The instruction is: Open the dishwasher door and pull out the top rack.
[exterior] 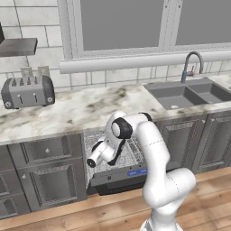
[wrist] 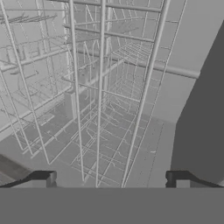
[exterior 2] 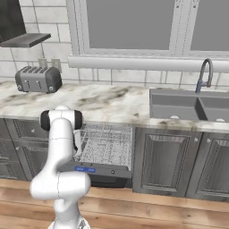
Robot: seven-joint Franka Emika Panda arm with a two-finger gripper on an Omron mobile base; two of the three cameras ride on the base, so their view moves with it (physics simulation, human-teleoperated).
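Simulated kitchen, two base views and the hand view. No brand, label or legible writing can be made out on any surface; the only markings are small blue lights on the top edge strip of the dishwasher door (exterior 2: pixel 96 172).

The dishwasher door hangs lowered, hinged at the bottom, under the marble counter (exterior: pixel 81 110) between grey raised-panel cabinets (exterior 2: pixel 163 161). Its dark panel tilts outward toward the wooden floor (exterior 2: pixel 156 208). Behind it the dishwasher cavity stands exposed, and light grey wire racks (exterior 2: pixel 105 143) sit inside; from the base views it cannot be told which grid is the top rack (wrist: pixel 87 78) or how far it is drawn out. No dishes can be seen in the racks.

The white arm bends down in front of the opening. In the hand view the end effector (wrist: pixel 111 178) is released, its two dark fingertips (wrist: pixel 43 177) standing wide apart with nothing between them, pointed into the wire grid, which is close ahead; contact with the wires cannot be judged.

On the counter: a grey four-slot toaster (exterior: pixel 28 91) at left and a double-basin sink (exterior: pixel 189 92) with a curved tap (exterior: pixel 191 65) at right; the basins hold nothing visible.
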